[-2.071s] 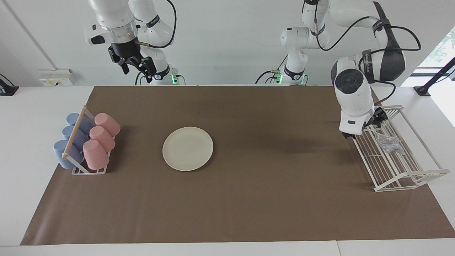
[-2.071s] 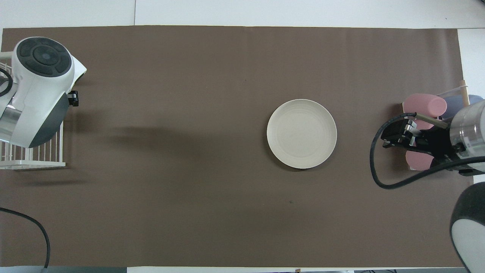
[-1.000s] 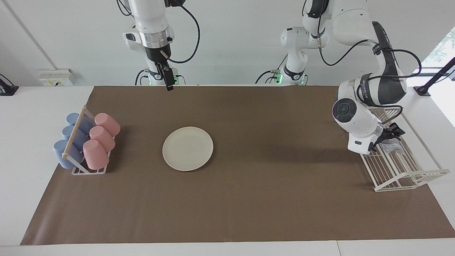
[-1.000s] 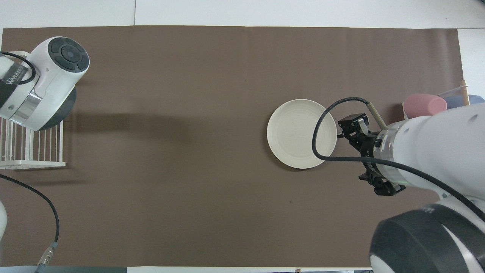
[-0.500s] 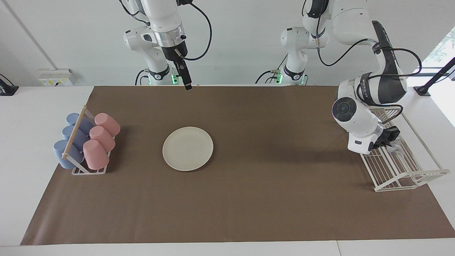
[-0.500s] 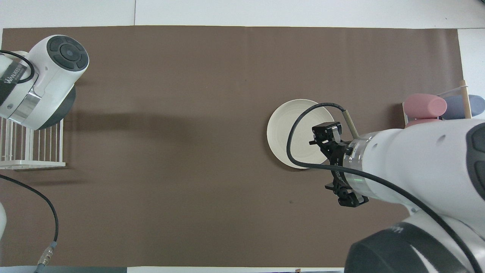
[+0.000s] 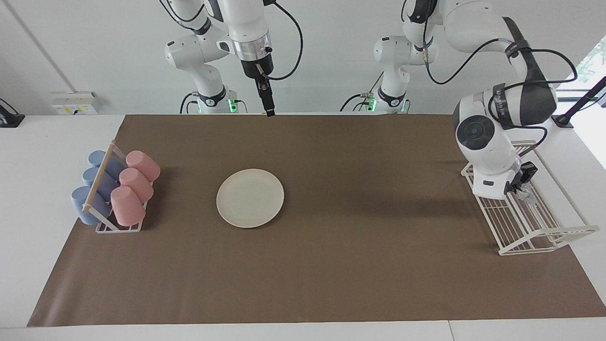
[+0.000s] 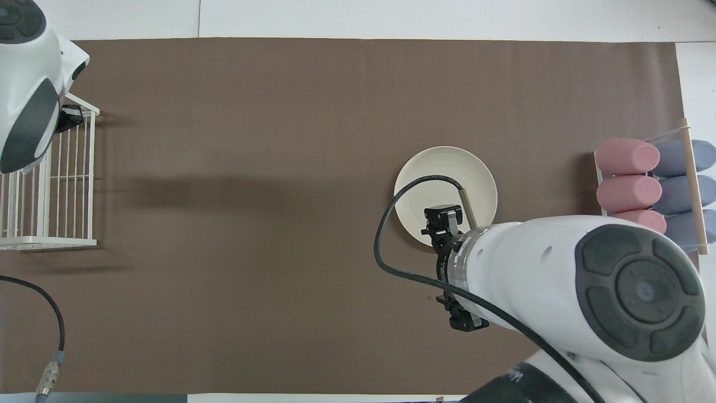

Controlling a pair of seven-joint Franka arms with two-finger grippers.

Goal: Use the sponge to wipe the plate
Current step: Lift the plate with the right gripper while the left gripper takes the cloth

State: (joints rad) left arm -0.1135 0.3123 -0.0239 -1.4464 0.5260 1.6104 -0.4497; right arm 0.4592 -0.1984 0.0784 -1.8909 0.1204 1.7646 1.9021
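Note:
The cream plate (image 7: 250,198) lies flat on the brown mat and also shows in the overhead view (image 8: 447,182). My right gripper (image 7: 269,112) hangs high in the air and points down; in the overhead view it (image 8: 443,219) covers the plate's edge nearest the robots. My left gripper (image 7: 521,186) is down in the white wire rack (image 7: 535,227) at the left arm's end of the table. The silvery sponge (image 7: 527,194) shows just under its fingertips; I cannot tell if it is gripped. In the overhead view the left arm hides the sponge.
A cup rack (image 7: 102,222) with several pink and blue cups lying on their sides stands at the right arm's end of the table, also in the overhead view (image 8: 693,168). The brown mat (image 7: 360,265) covers most of the table.
My right gripper has swung from over the cup rack toward the table's middle, to over the plate's near edge. My left gripper is at the sponge in the wire rack; I cannot tell if it has closed on it.

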